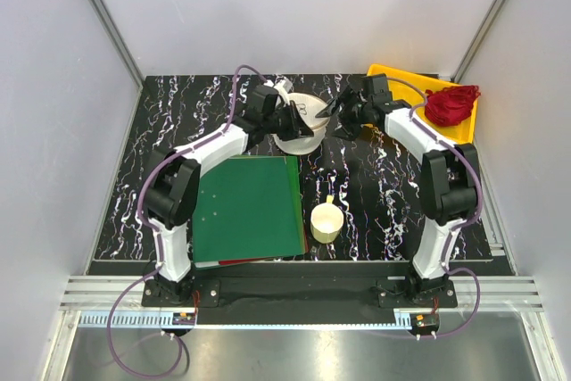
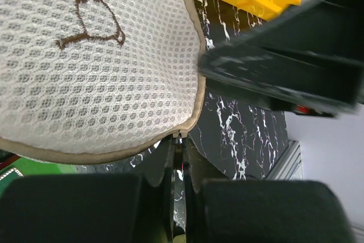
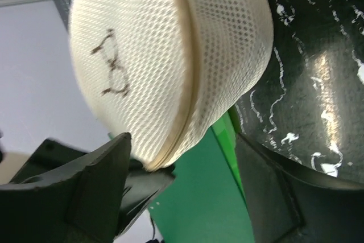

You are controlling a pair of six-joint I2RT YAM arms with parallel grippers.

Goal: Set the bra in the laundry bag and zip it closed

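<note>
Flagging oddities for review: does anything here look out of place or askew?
Nothing spilled or damaged. The laundry bag is tipped up off its flat face, its rim pinched by the left gripper. The red garment lies bunched in the yellow tray.

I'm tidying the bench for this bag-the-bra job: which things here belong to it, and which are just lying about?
Belongs to the job: laundry bag, its rim pinched by the left fingers; the red bra in the yellow tray.
Just lying about: green folder, cream cup, yellow tray.
</note>
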